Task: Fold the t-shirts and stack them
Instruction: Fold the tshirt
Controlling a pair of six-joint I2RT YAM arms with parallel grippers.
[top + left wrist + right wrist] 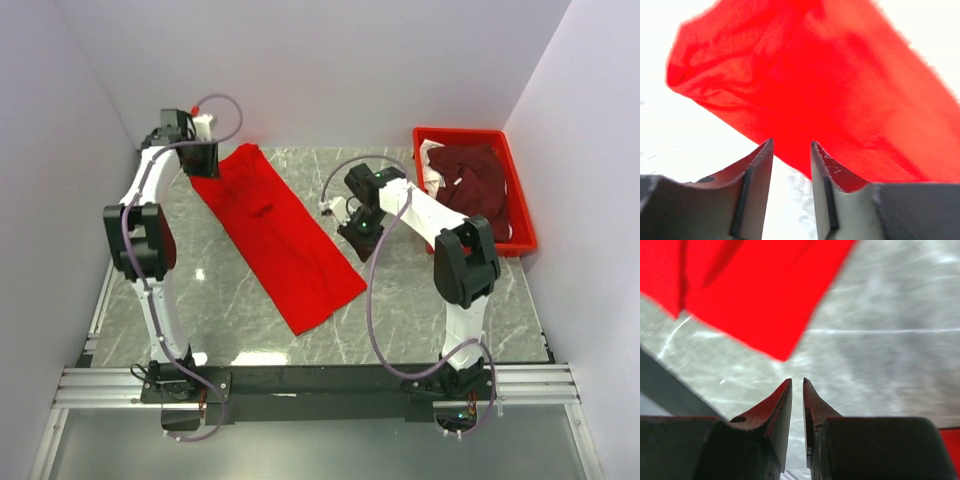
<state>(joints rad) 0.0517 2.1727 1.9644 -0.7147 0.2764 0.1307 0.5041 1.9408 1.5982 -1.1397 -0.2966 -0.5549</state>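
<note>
A bright red t-shirt [280, 235], folded into a long strip, lies diagonally on the table from back left to front centre. It fills the left wrist view [810, 85], and one corner shows in the right wrist view [755, 295]. My left gripper [205, 172] is at the shirt's back-left end; its jaws [791, 142] are open and empty, just short of the cloth's edge. My right gripper [352, 240] hovers right of the strip; its jaws [796, 380] are nearly closed on nothing, above bare table. A dark maroon t-shirt [480, 180] and some white fabric [432, 160] lie in the tray.
A rigid red plastic tray [520, 205] stands at the back right against the right wall. White walls close in the table on the left, back and right. A metal rail [320, 385] runs along the near edge.
</note>
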